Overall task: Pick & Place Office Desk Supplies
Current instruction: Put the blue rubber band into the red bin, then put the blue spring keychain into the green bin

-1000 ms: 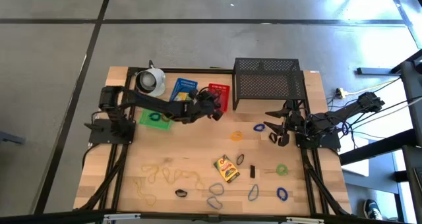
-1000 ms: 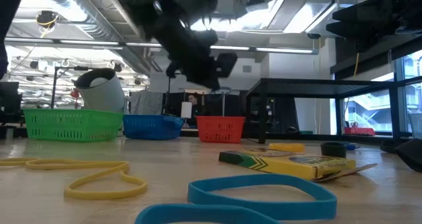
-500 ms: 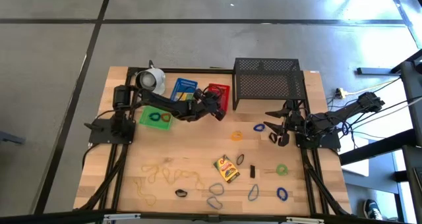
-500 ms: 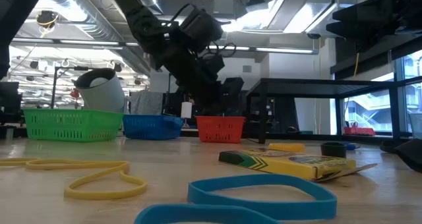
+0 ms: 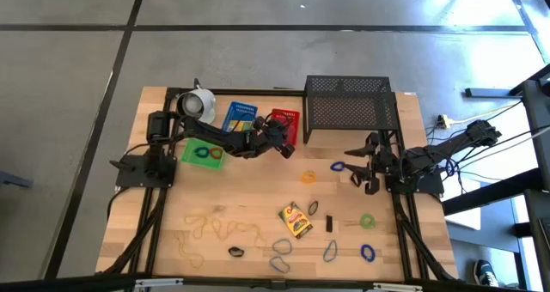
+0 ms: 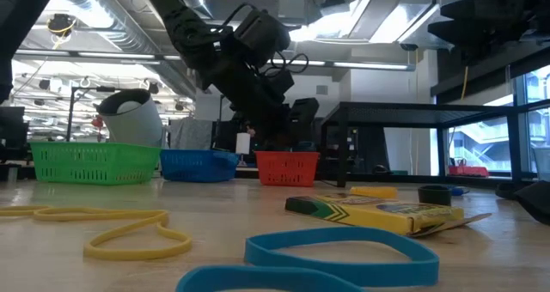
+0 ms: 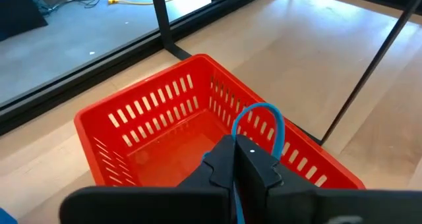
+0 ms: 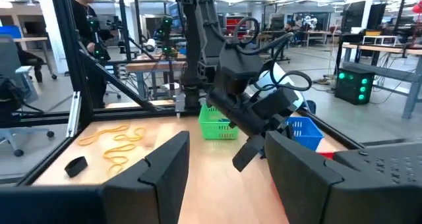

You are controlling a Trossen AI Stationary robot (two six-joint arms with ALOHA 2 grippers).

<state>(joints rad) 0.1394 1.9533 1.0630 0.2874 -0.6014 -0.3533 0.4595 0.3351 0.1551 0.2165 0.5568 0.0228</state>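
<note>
Nearest me on the counter (image 5: 172, 240) lie loose rubber bands (image 5: 282, 246), tan ones (image 5: 206, 230) on the left side and blue ones toward the right, with a yellow-green crayon box (image 5: 295, 220) and a small dark clip (image 5: 328, 222) just behind them. Further back I see my right hand (image 5: 356, 166) raised high at the right side, fingers spread wide and holding nothing. My left hand (image 7: 239, 159) hangs above the red basket (image 7: 151, 135), pinched tight on a blue rubber band (image 7: 264, 122) that loops up over it. Beyond, the green basket (image 5: 203, 153) seems to hold a band or two, and the blue basket (image 5: 240, 116) sits beside the red one.
</note>
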